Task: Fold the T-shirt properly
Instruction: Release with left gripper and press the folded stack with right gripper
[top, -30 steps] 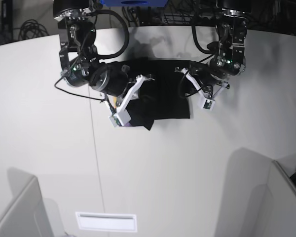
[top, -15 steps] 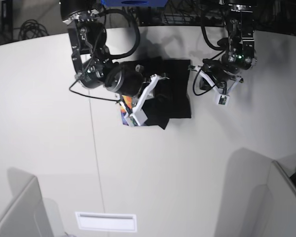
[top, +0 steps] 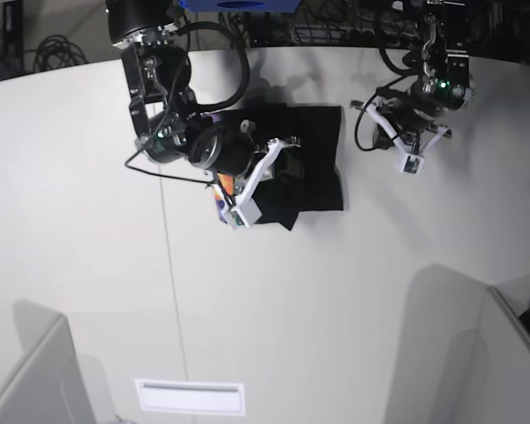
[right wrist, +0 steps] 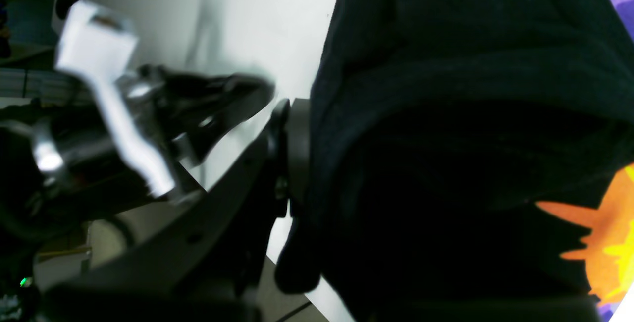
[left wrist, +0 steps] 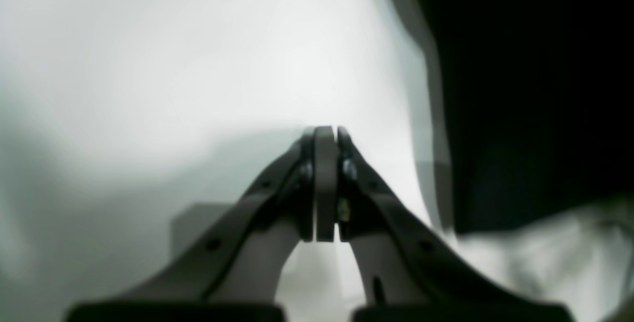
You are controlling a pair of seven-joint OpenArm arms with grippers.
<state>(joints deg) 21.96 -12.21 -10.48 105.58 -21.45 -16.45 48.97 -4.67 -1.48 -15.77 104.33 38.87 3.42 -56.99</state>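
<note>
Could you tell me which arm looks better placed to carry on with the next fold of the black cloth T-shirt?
Right, probably: the right gripper is clamped on the black cloth T-shirt, while the left gripper is shut, empty, off the cloth.

Left pincer (left wrist: 327,136) jaws pressed together, nothing btwn them, over pale blurred surface (left wrist: 173,64). Black T-shirt (left wrist: 535,89) edge at right, apart from pincer.

Matt black cloth T-shirt (top: 314,163); smooth matt white table (top: 336,300)
</note>
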